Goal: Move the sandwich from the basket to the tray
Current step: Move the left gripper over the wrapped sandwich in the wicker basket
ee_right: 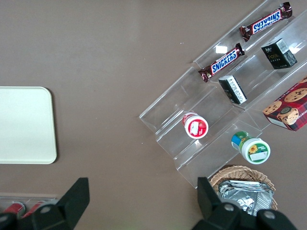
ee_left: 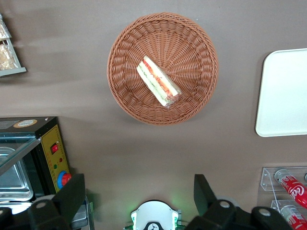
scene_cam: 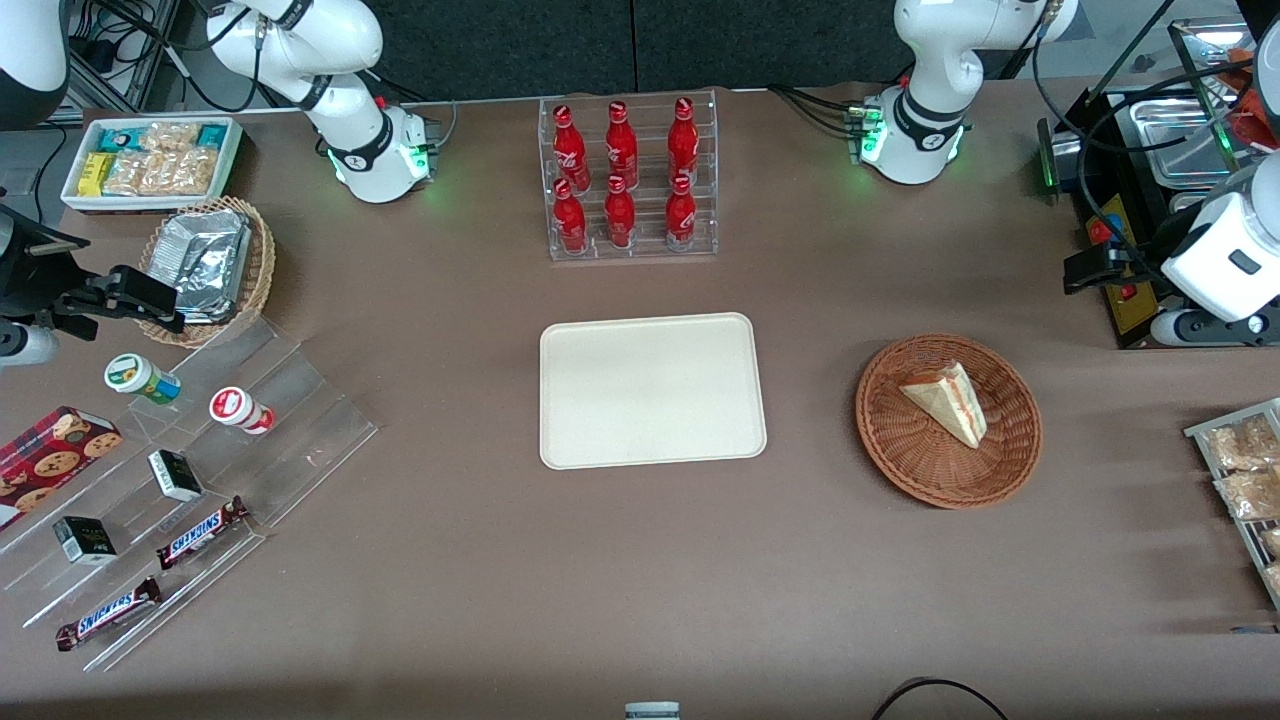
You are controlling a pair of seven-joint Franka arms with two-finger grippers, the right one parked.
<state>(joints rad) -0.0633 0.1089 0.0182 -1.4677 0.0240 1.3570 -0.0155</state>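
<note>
— How many on the counter (scene_cam: 640,580)?
— Six red bottles (scene_cam: 620,150), two Snickers bars (scene_cam: 200,530), one tray (scene_cam: 650,390), one basket (scene_cam: 900,455) holding one sandwich (scene_cam: 945,400); foil packets (scene_cam: 205,260), perhaps two.
— Working grippers?
— One gripper (ee_left: 139,194), fingers spread, above the counter near the basket.

You see a basket (scene_cam: 948,420) of reddish-brown woven wicker, rough and ribbed; the sandwich (scene_cam: 947,401) in it is soft matt bread. The tray (scene_cam: 652,389) looks like smooth matt cream plastic. The table (scene_cam: 640,560) is flat matt brown. The gripper (ee_left: 139,201), spread wide above the table, has matt black plastic fingers (ee_left: 70,196).
</note>
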